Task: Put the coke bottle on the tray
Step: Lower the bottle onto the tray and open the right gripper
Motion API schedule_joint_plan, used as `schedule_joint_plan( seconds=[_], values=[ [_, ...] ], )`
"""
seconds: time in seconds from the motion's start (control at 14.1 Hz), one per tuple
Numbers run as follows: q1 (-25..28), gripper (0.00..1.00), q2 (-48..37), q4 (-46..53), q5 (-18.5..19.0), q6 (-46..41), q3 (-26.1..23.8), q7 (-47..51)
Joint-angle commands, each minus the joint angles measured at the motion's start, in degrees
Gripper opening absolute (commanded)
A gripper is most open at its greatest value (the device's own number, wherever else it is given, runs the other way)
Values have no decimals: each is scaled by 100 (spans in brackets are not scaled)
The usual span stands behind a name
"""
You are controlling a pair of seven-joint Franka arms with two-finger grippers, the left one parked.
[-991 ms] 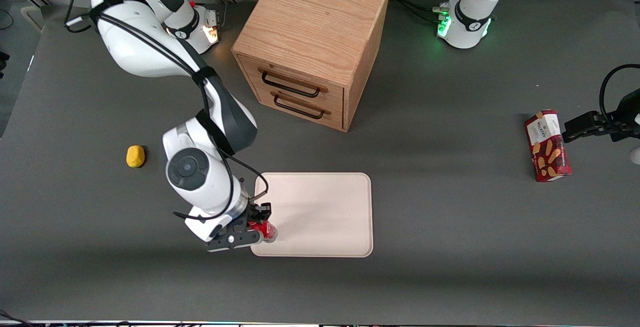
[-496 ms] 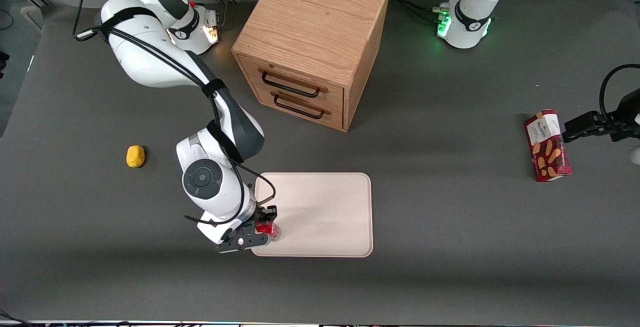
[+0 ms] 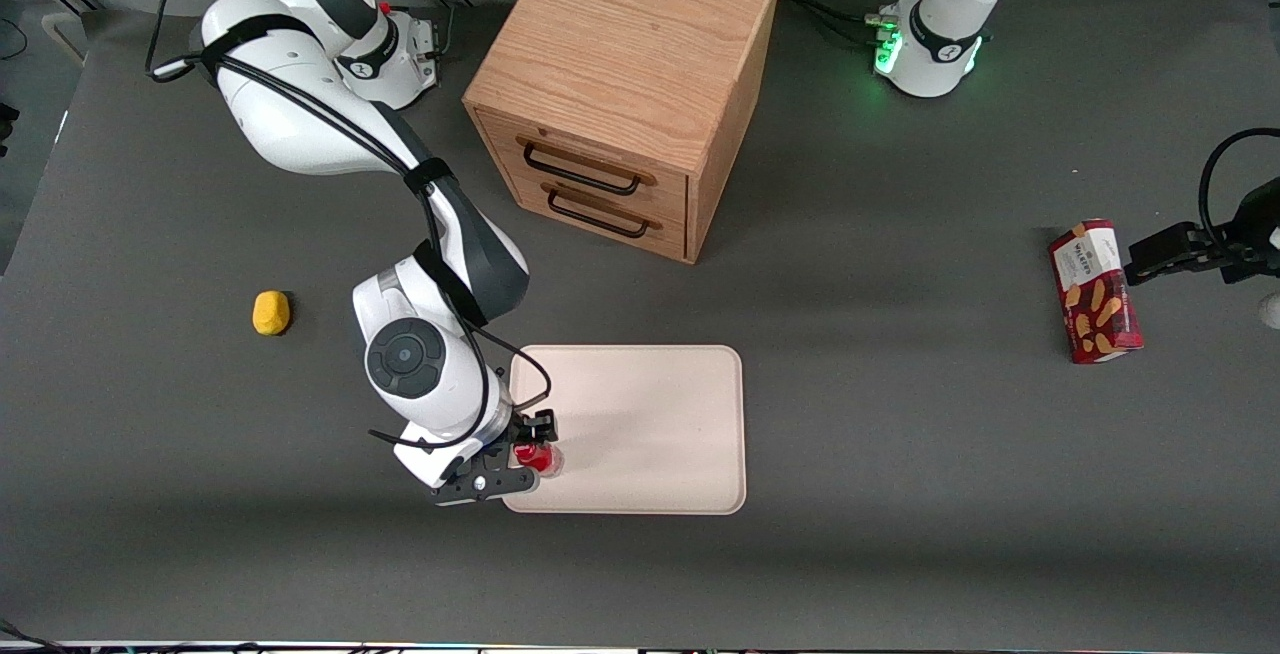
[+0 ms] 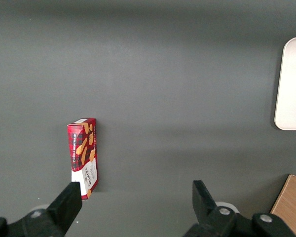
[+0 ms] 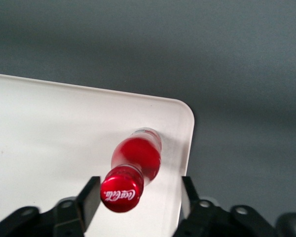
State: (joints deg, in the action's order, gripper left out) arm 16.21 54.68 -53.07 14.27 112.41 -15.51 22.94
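Right arm's black two-finger end effector [image 3: 524, 452] sits low over the tray corner nearest the front camera on the working arm's side. Its fingers [image 5: 90, 197] are spread apart, one on each side of the bottle, a visible gap to only one of them; not clamping it.

Tiny red coke bottle with red cap and white script [image 5: 133, 170] stands upright on the flat cream-white rectangular tray with rounded corners and low rim [image 3: 650, 424], close to that rounded corner, just inside the rim. In the front view the bottle [image 3: 535, 457] shows as a red spot between the fingers, base on the tray floor. Wrist view looks straight down on the cap, clear base visible below the red body.

Tray lies flat on the dark grey matte surface [image 3: 900, 494], otherwise bare.

Small yellow lump [image 3: 271, 313] lies on the surface toward the working arm's end, farther from the front camera than the end effector, well apart from the tray.

Red snack box with biscuit pictures [image 3: 1095, 291] lies toward the parked arm's end of the surface, well apart from the tray.

Farther from the camera than the tray: light oak wooden cabinet with two drawers and dark wire handles [image 3: 625, 84], both drawers closed.
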Motion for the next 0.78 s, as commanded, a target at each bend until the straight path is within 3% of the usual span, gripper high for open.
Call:
schedule_joint_plan(
  seconds=[0.0, 0.42, 0.64, 0.71],
  values=[
    [5, 100, 34, 69, 199, 44, -57, 194],
    [-100, 100, -62, 69, 146, 35, -66, 264],
    [-153, 100, -780, -368, 102, -516, -49, 264],
    [-223, 100, -1140, -736, -81, -536, -14, 247]
  ],
)
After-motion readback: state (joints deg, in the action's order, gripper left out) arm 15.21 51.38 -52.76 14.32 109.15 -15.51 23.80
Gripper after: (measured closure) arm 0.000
